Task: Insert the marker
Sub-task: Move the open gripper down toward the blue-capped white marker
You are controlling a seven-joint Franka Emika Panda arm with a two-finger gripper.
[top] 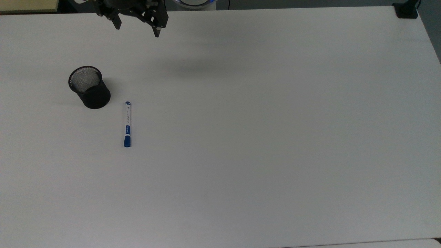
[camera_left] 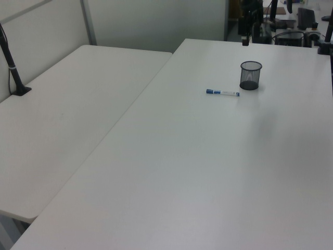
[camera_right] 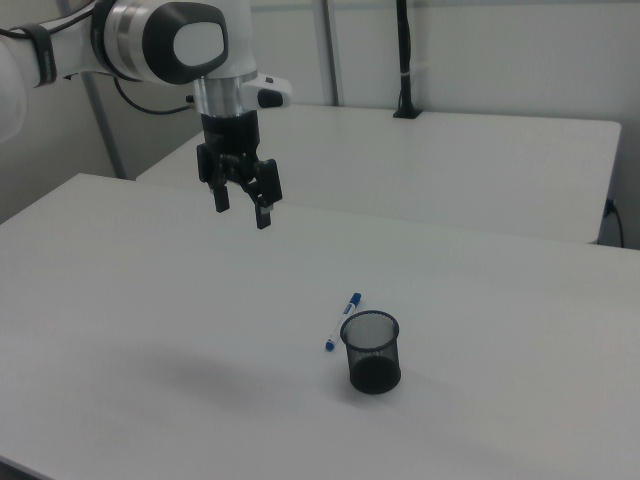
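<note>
The marker (top: 127, 124) lies flat on the white table (top: 275, 137), blue cap toward the top view's bottom. It sits just to the top view's right of the upright black mesh cup (top: 90, 89), apart from it. The marker (camera_left: 222, 93) and cup (camera_left: 250, 75) also appear in the left view, and the marker (camera_right: 342, 321) and cup (camera_right: 372, 352) in the right view. My gripper (top: 137, 29) hangs open and empty well above the table, near its far edge in the top view, beyond the cup and the marker. In the right view the gripper (camera_right: 240, 213) points down, its fingers spread wide.
A black clamp (top: 406, 10) sits at the table's far right corner in the top view. A second white table (camera_left: 67, 120) adjoins on the left view's left, with a black post (camera_left: 13, 67) on it. The arm's shadow (top: 196, 67) falls mid-table.
</note>
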